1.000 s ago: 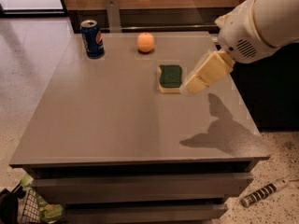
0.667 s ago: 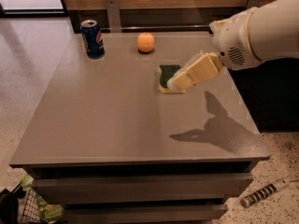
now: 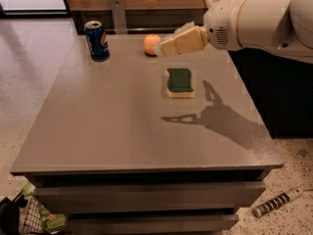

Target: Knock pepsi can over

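the gripper [image 3: 161, 48] hovered beside the orange [image 3: 150, 43], jaws open, holding nothing; the upright pepsi can [image 3: 97, 41] stood well apart leftward, across the surface [image 3: 112, 131].

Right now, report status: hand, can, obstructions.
Hand raised over the table's far side, by the orange. Pepsi can upright, far-left corner. Orange sits between hand and can.

One high, near view down across the table [image 3: 107, 126] from its front, claw [image 3: 163, 48] upper centre.
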You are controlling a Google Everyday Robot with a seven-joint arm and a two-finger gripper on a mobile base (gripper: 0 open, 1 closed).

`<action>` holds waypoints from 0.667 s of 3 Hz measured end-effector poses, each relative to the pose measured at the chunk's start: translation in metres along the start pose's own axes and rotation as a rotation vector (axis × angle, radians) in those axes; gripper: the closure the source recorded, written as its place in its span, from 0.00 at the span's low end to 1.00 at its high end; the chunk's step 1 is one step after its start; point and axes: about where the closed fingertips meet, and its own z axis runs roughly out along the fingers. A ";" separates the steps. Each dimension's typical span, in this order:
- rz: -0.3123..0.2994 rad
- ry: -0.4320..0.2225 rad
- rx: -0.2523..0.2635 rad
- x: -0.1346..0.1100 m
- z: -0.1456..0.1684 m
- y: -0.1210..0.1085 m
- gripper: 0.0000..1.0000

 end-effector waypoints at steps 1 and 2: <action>-0.074 -0.030 -0.020 -0.027 0.013 -0.005 0.00; -0.075 -0.033 -0.018 -0.028 0.014 -0.004 0.00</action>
